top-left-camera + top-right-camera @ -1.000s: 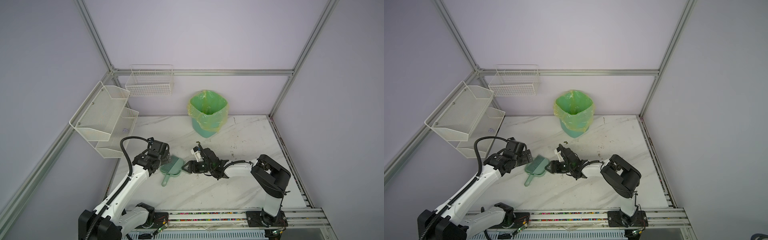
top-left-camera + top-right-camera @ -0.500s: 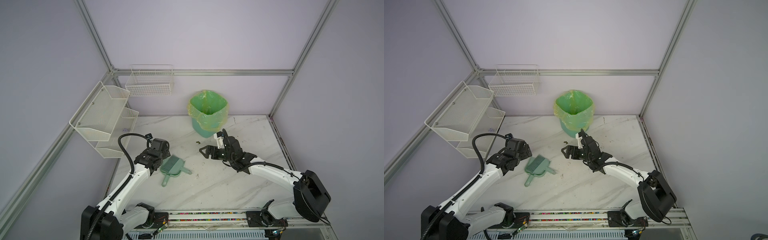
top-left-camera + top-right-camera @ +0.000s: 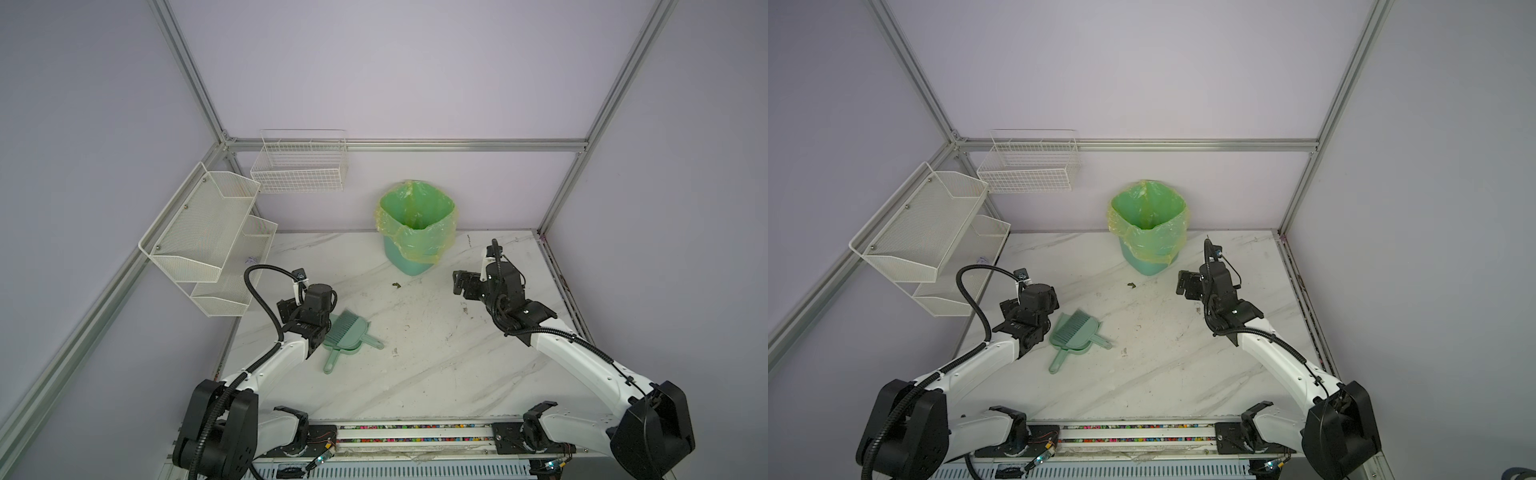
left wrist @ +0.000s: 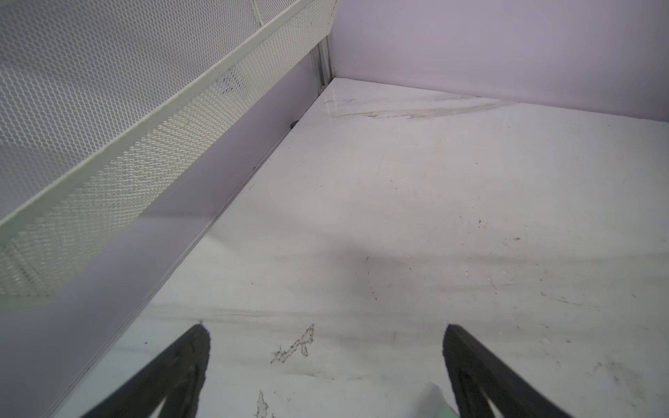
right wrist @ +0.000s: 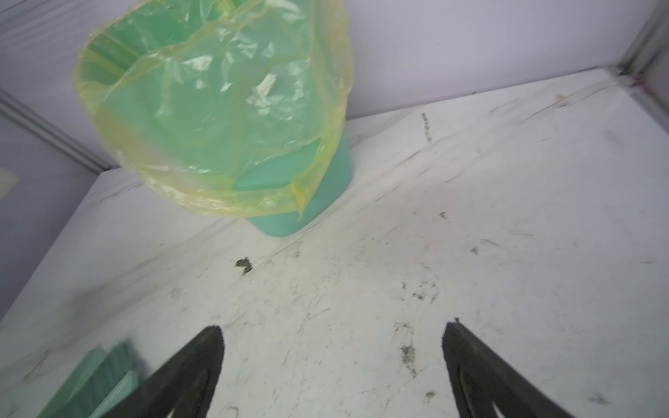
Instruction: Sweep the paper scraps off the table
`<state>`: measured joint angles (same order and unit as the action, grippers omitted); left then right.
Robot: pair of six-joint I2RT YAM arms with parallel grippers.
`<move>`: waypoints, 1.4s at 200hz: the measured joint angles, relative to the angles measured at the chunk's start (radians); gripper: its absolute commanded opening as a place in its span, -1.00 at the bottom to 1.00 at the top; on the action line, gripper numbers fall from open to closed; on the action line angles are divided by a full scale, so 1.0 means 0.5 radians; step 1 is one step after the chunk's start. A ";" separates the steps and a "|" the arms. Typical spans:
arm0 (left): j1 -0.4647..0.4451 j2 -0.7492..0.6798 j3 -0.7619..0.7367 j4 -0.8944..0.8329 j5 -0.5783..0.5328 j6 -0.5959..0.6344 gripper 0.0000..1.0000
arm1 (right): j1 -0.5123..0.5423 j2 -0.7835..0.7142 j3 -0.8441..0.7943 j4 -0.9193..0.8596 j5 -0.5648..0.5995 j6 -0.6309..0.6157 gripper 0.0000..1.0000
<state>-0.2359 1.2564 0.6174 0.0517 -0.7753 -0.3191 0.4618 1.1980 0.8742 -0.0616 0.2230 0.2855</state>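
Seemingly with little left to sweep, two robot arms hang over the marble-veined desk [image 3: 436,374], seen past the bead-littered front rail [image 3: 415,427]. Nearest, on the left, the left jaws stand spread wide and empty, with only bare desk between them in the left wrist view. Just beside them, toward the middle of the desk, the mint dustpan [image 3: 352,347] lies flat with the brush [image 3: 347,325] resting on it. One handle points back toward the near edge and the other toward the right, so the pair's long axis slants from near-left to far-right. Farther back, the right jaws are likewise wide open and hold nothing. They hang well apart from those tools, near the lined green bin [image 3: 409,262]. A small dark speck [image 3: 395,285] sits on the desk just before the bin's foot. No blue or yellow-green paper scraps show on the desk in any view, and whether they lie inside the bin cannot be told. Should more sweeping be needed, the left arm [image 3: 270,365] looks far better placed to take up the tools. Wire shelves [image 3: 208,232] and a wire basket [image 3: 299,166] hang on the far walls.
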 measured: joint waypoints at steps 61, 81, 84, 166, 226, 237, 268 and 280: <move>0.150 0.248 -0.378 1.073 0.126 0.428 0.99 | -0.112 -0.063 -0.520 0.665 0.455 -0.378 0.95; 0.185 0.426 -0.478 1.451 0.227 0.521 0.99 | -0.201 0.006 -0.682 0.956 0.574 -0.446 0.94; 0.188 0.459 -0.491 1.502 0.243 0.534 0.99 | -0.222 0.031 -0.697 0.999 0.590 -0.456 0.94; 0.352 0.658 -0.513 1.725 0.652 0.575 0.99 | -0.581 0.745 -0.937 2.177 0.623 -0.448 0.95; 0.352 0.659 -0.513 1.769 0.706 0.575 0.99 | -0.716 0.950 -1.004 2.734 0.500 -0.433 0.95; 0.352 0.659 -0.513 1.772 0.707 0.575 0.99 | -0.730 0.971 -1.026 2.767 0.464 -0.432 0.95; 0.352 0.659 -0.513 1.774 0.707 0.575 0.99 | -0.731 1.138 -1.021 2.982 0.242 -0.504 0.95; 0.352 0.659 -0.513 1.776 0.708 0.575 0.99 | -0.731 1.165 -0.986 2.908 0.163 -0.528 0.94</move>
<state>-0.0597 1.5860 0.3607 0.9398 -0.4213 -0.0315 0.0963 1.7805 0.3809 1.3926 0.3046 0.0216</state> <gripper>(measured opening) 0.995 0.972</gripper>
